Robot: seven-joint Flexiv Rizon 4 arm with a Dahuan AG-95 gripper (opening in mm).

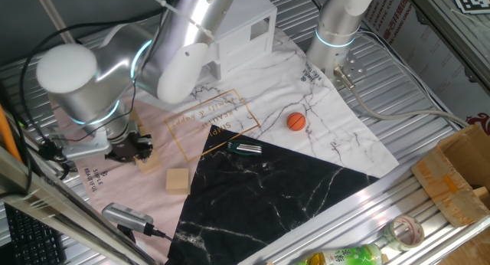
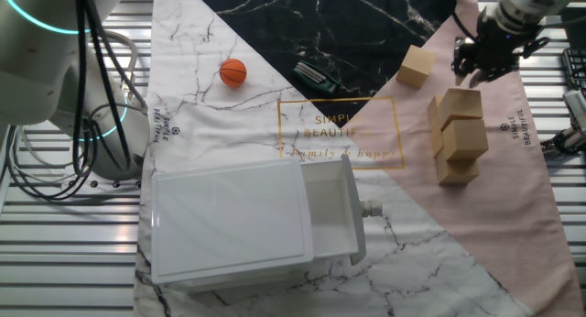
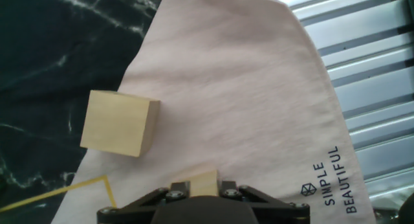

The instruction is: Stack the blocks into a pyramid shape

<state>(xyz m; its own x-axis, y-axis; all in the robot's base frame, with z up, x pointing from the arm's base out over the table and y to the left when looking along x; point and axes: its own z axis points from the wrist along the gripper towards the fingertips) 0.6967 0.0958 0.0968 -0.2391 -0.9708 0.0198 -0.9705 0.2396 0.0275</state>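
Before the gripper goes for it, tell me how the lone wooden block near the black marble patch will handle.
The lone block looks like plain solid wood with flat faces, so it is probably stiff and light, and unlikely to roll. It lies flat on the pink cloth, so a push would likely slide it, perhaps bunching the fabric. Its bare wood should give the fingers fair grip.

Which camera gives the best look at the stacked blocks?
The other fixed view: the stacked blocks stand unobstructed beside the pincer. In the one fixed view the arm hides most of them. The hand view shows only a loose block and a sliver of another block by the pincer.
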